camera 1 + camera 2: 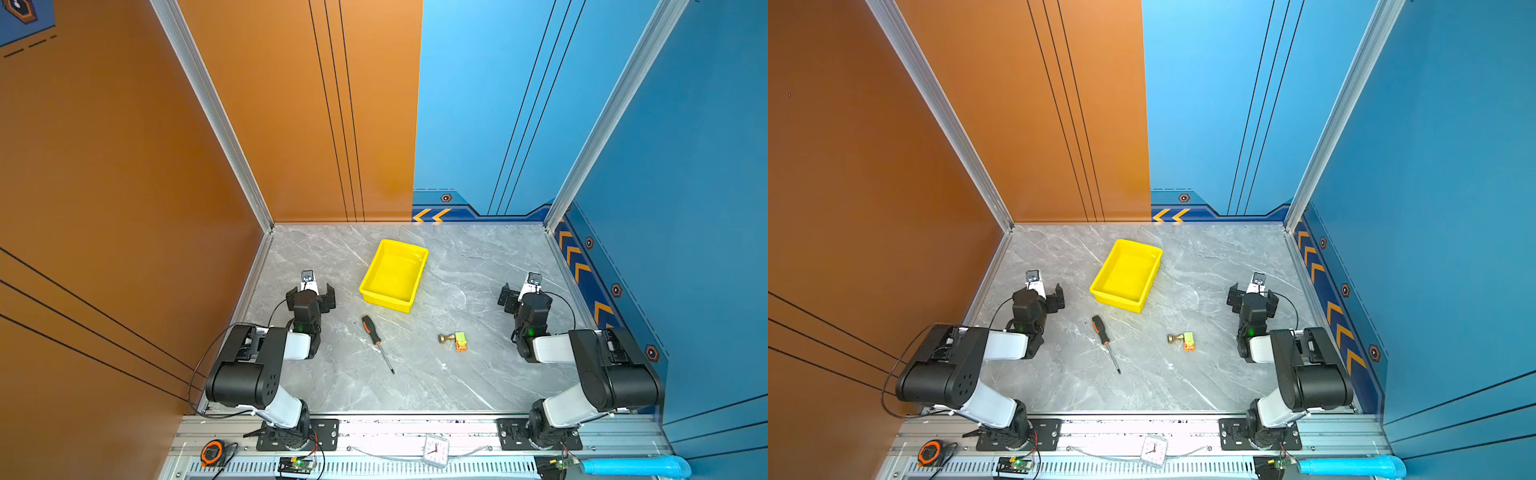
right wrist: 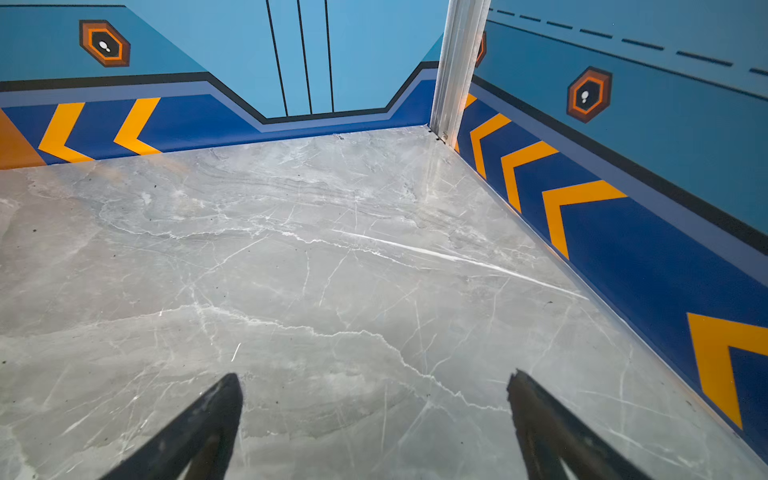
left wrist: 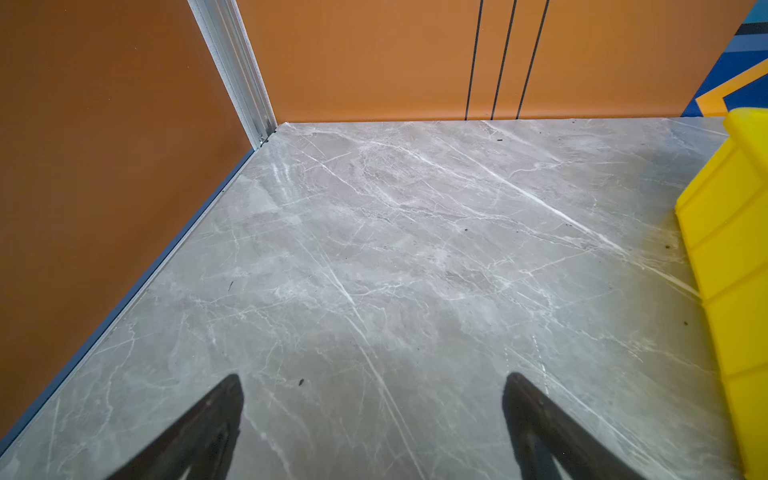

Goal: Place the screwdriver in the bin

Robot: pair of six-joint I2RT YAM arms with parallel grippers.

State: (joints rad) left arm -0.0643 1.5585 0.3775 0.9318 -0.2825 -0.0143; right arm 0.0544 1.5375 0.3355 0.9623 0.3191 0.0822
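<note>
We see two matching arms, each built of glossy black joint housings linked by white shell segments. The left arm [image 1: 257, 365] and right arm [image 1: 598, 370] both stand on black base plates fixed with silver screws to an aluminium rail. A thin black cable loops from each arm's upper joint. A small green light glows on each wrist. The left gripper [image 3: 374, 415] and right gripper [image 2: 374, 415] end in tapered black fingers [image 3: 199, 436].
</note>
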